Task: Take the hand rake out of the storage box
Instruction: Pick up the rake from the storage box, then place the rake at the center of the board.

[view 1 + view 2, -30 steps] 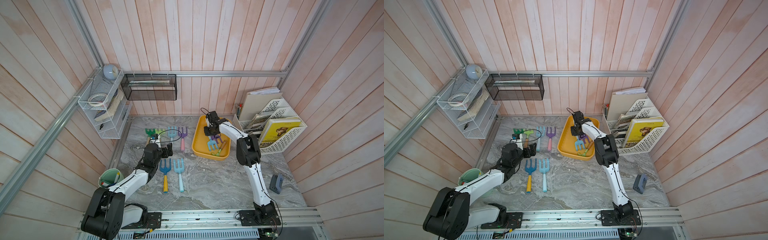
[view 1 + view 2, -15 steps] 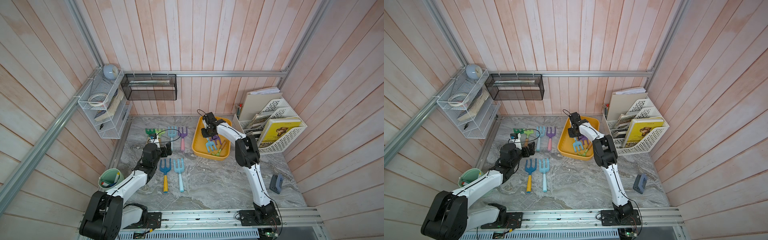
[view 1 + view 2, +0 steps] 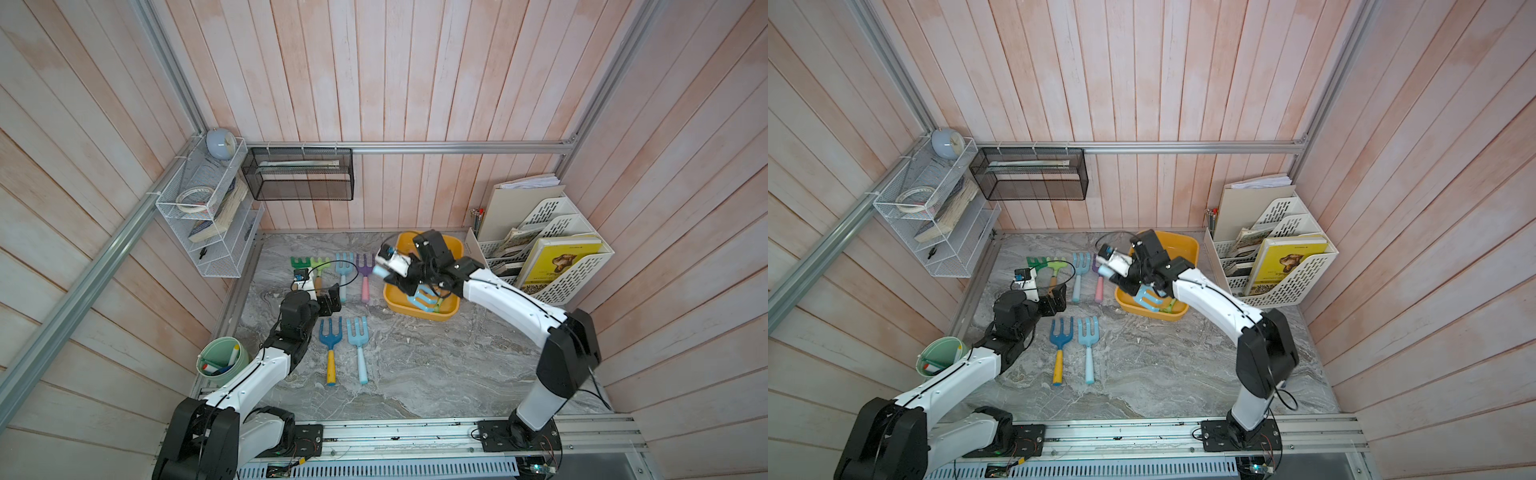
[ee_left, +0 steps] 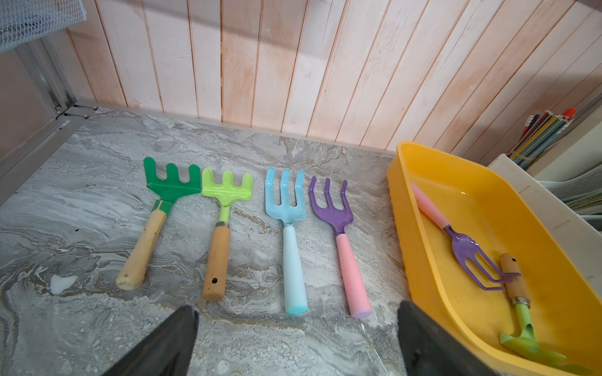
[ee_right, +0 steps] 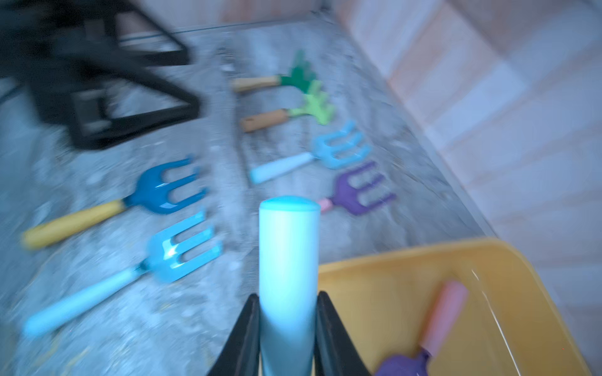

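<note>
The right gripper (image 5: 287,294) is clamped on the pale blue handle of the hand rake (image 5: 288,247). The rake is held tilted in the air, head over the near end of the yellow storage box (image 3: 1179,247) and handle past its left rim. A purple fork (image 4: 469,250) and a lime rake (image 4: 521,312) lie inside the box. Six laid-out tools (image 3: 330,336) cover the desk (image 3: 436,365) left of the box. The left gripper (image 4: 296,307) hovers beside them, jaws spread wide and empty. A white file rack (image 3: 552,257) stands against the box's right side.

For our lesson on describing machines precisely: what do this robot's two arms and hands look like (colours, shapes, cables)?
Left arm and right arm: smooth white links between bulky black joints, with a thin black cable looping near each wrist. Left hand and right hand: black, with tapered wedge-shaped fingers, each topped by a small white camera.
</note>
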Available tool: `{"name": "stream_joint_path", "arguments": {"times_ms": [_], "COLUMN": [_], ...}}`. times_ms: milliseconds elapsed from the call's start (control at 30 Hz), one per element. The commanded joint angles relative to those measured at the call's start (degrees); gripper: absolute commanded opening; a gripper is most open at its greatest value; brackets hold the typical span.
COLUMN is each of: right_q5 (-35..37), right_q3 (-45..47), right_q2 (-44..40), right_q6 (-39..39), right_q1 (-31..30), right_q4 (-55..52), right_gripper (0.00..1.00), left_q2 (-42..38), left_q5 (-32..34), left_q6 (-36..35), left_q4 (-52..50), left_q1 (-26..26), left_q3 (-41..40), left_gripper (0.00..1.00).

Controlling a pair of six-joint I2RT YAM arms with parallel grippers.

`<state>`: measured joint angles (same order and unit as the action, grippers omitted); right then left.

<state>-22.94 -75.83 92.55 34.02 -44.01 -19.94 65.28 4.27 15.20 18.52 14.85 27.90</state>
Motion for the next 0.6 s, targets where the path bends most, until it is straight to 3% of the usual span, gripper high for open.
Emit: {"name": "stream_joint_path", "arguments": {"times_ms": [0, 100, 267, 400, 567], "right_q5": [-16.36, -22.31, -18.47, -11.82, -7.84], "right_q3": [13.8, 22.94, 33.35, 32.06, 26.04], "right_q2": [-7.05, -12.48, -13.74, -8.54, 0.65], "right_q6": [23.99, 28.38, 30.13, 29.55, 34.61], "right_q1": [-2.46, -5.35, -11.14, -12.88, -13.38], "right_q4": [3.16, 6.18, 12.28, 10.31, 0.54], "right_gripper": [0.0, 0.0, 0.0, 0.0, 0.0], "left_q2": [-1.11, -1.85, -3.0, -3.24, -2.57], "left_q5": [-1.0, -1.84, -5.53, -7.33, -10.58], "left_q6": [0.0, 0.69, 1.15, 0.74, -1.29], "left_q4": [1.13, 1.35, 2.7, 3.13, 2.74], "left_q1": [-0.51, -0.61, -0.7, -0.7, -0.71], "left_q3": [-1.27, -1.76, -2.63, -2.72, -1.41], "left_gripper": [1.0, 1.0, 1.0, 1.0, 1.0]}}
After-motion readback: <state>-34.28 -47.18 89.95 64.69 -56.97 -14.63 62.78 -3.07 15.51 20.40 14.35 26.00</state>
